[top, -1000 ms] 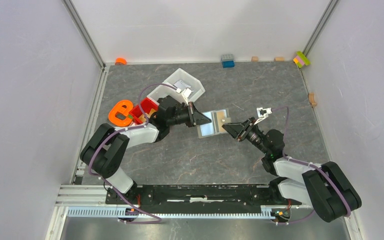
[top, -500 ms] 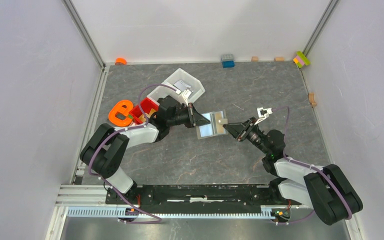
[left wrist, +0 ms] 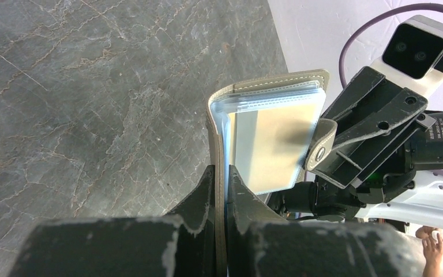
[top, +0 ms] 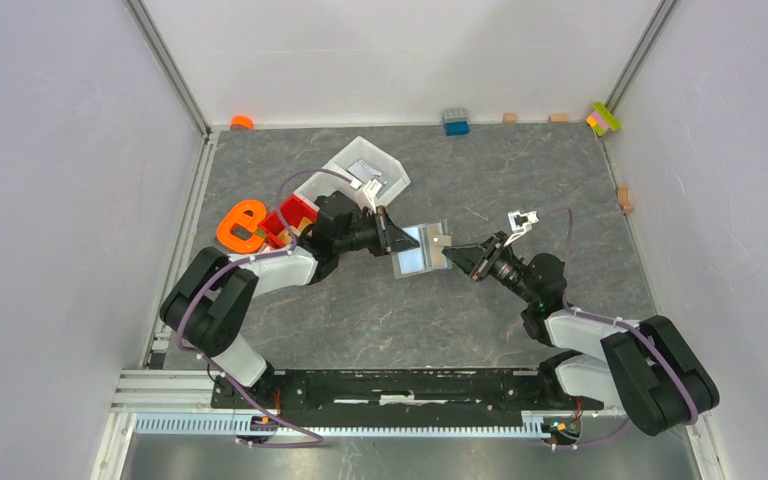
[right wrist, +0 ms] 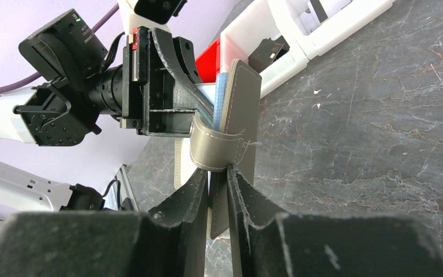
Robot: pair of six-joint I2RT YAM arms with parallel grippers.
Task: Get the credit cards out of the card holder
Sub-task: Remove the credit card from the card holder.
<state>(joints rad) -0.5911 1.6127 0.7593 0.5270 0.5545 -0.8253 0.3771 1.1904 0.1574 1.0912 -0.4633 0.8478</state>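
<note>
The taupe card holder (top: 426, 243) is held up between both arms at mid-table, opened out. My left gripper (top: 393, 238) is shut on one flap's edge (left wrist: 221, 184). The clear sleeves (left wrist: 277, 101) fan out beyond it, with a whitish credit card (left wrist: 271, 144) showing inside. My right gripper (top: 450, 257) comes in from the other side. Its fingers (right wrist: 196, 190) pinch the other flap (right wrist: 239, 98) just under the strap loop (right wrist: 216, 150). A pale blue sleeve edge shows inside the fold.
A white bin (top: 388, 160) holding small items and a red bin (top: 297, 211) stand behind the left arm, with an orange object (top: 239, 226) beside them. A blue block (top: 455, 121) and small coloured blocks (top: 603, 118) lie along the back wall.
My right gripper has edged left toward the holder and its jaws have narrowed onto the flap. The left gripper and the holder have stayed put.
</note>
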